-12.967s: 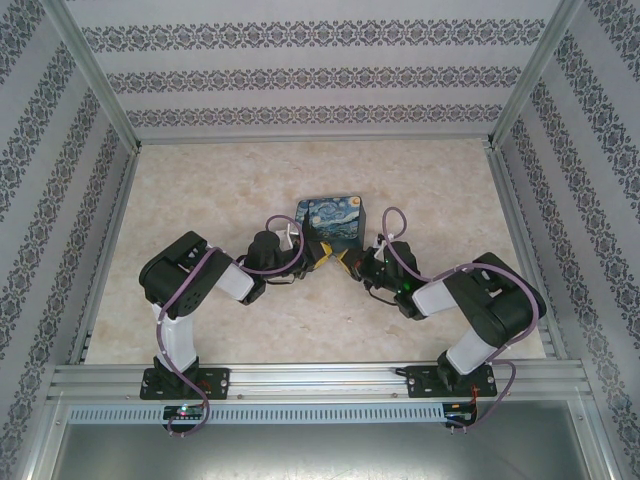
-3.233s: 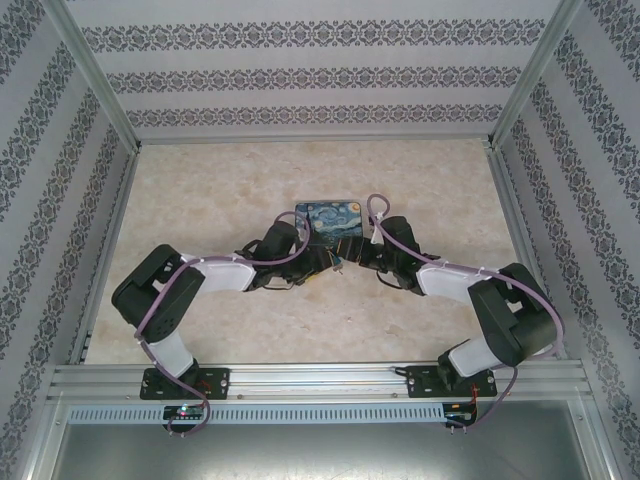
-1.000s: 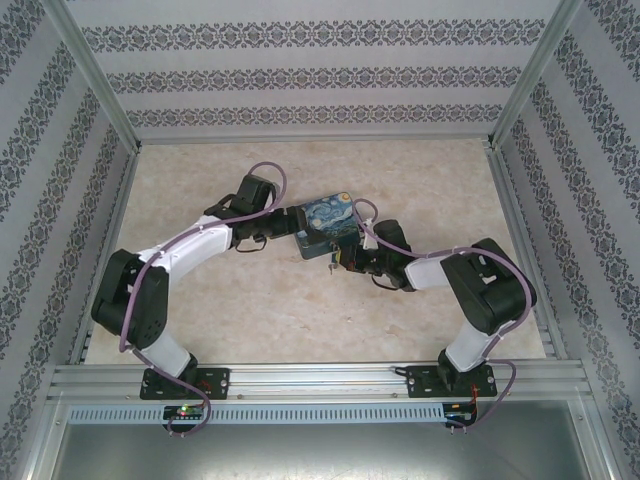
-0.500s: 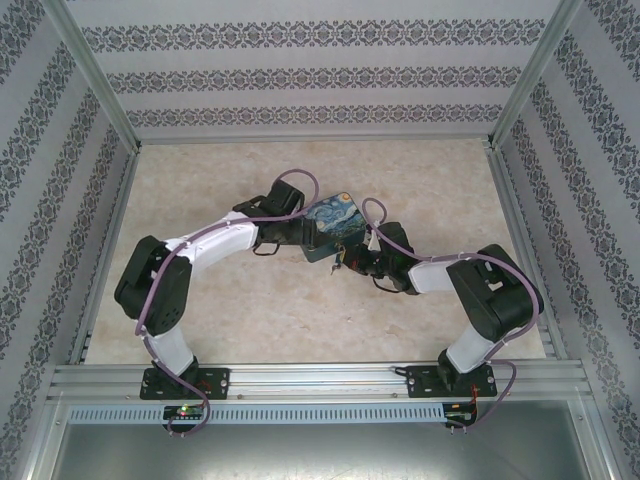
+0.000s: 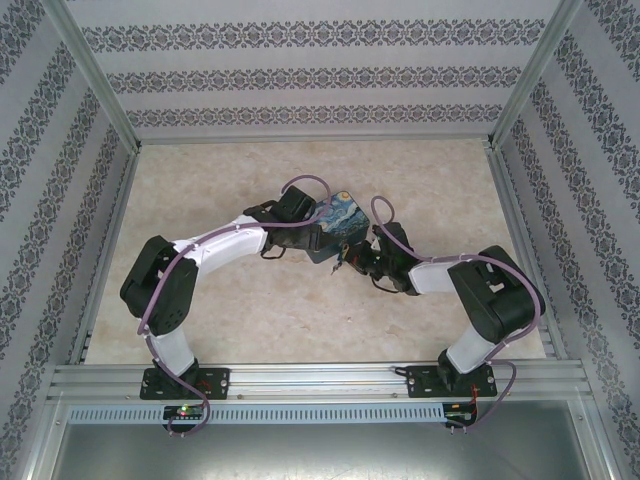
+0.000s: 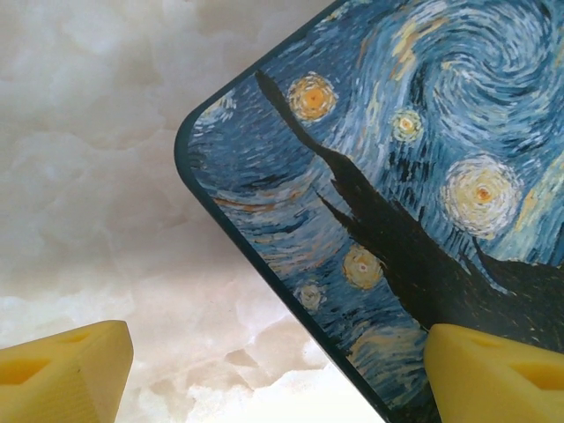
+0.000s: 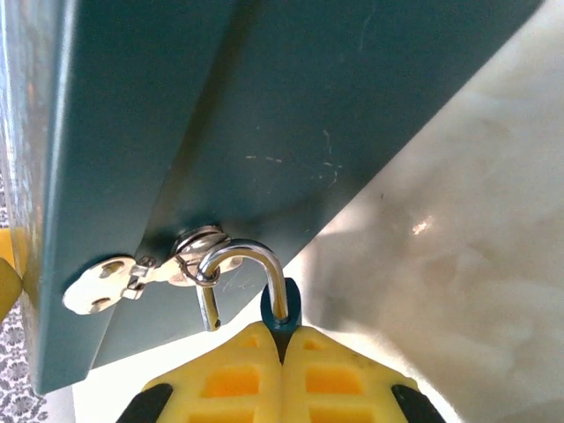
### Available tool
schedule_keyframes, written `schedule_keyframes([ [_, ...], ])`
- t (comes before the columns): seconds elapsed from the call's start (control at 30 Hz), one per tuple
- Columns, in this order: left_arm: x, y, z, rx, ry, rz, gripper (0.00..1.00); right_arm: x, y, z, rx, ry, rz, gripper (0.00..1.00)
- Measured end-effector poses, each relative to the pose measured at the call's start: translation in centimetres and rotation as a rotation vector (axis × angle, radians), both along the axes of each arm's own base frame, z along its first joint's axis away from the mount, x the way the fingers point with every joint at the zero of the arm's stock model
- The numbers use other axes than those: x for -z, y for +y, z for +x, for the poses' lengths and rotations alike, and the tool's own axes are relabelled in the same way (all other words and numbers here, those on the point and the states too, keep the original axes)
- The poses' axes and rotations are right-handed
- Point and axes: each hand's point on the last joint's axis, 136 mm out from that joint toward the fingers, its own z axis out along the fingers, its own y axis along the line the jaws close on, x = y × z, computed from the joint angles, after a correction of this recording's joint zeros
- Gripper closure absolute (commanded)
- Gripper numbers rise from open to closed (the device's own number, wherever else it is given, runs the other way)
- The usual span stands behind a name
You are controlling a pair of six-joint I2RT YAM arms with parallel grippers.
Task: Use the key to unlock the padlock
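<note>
Right gripper [image 7: 282, 339]: on the near side of the Starry Night box [image 5: 348, 222], reaching in from the right; its yellow fingers are pressed together, clenched on the padlock's blue body.
Padlock [image 7: 282, 315]: hangs at the box's near side wall, just off the wall. Only a sliver of the blue body shows above the fingertips that pinch it.
Padlock long axis: runs in line with the right gripper's fingers, with the body end toward the gripper and the shackle end pointing away from it, at the box wall.
Shackle [image 7: 242, 254]: a thin bright metal arch. Its right leg enters the blue body. Its left leg ends bare beside the body, outside it. The arch is hooked through the ring of the hasp.
Hasp [image 7: 99, 295]: a small round silver plate with a ring, fixed across the lid seam on the box's dark teal wall, to the left of the padlock.
Left gripper [image 6: 275, 361]: over the box's left corner, released, with its yellow fingers [image 6: 62, 374] standing wide apart. The left finger is over the table, clear of the box edge. The right finger overlaps the printed lid; whether it touches is unclear.
Box: stands on the pale marbled table [image 5: 250, 310] between the two grippers, turned at an angle to the table edges.
</note>
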Motion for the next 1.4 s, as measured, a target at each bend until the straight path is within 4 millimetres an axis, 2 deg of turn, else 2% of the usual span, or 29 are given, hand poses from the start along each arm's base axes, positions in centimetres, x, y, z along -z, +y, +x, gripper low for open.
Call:
schedule_keyframes([
  [0.2,0.0,-0.4,0.1,0.005,-0.007,-0.006,0.15,-0.3,-0.8,0.6,0.034,0.006,-0.001,1.0],
  [0.43,0.1,-0.9,0.5,0.011,-0.019,-0.02,0.17,-1.2,-1.7,2.6,0.075,0.001,0.004,1.0],
  [0.73,0.2,-1.5,0.8,0.018,-0.029,-0.031,0.17,-0.9,-2.2,4.5,0.106,0.033,0.027,1.0],
  [0.93,0.2,-1.7,0.9,0.02,-0.033,-0.039,0.17,-1.1,-3.1,4.7,0.116,0.037,0.041,1.0],
  [1.2,0.1,-2.5,1.4,0.032,-0.031,-0.055,0.17,-1.8,-5.7,2.5,0.15,0.021,0.035,1.0],
  [1.33,0.2,-3.0,1.5,0.04,-0.03,-0.059,0.17,-1.6,-6.7,2.6,0.174,0.024,0.029,1.0],
  [1.4,1.2,-2.4,1.0,0.043,0.006,-0.022,0.17,-1.5,-7.4,2.8,0.195,0.027,0.02,1.0],
])
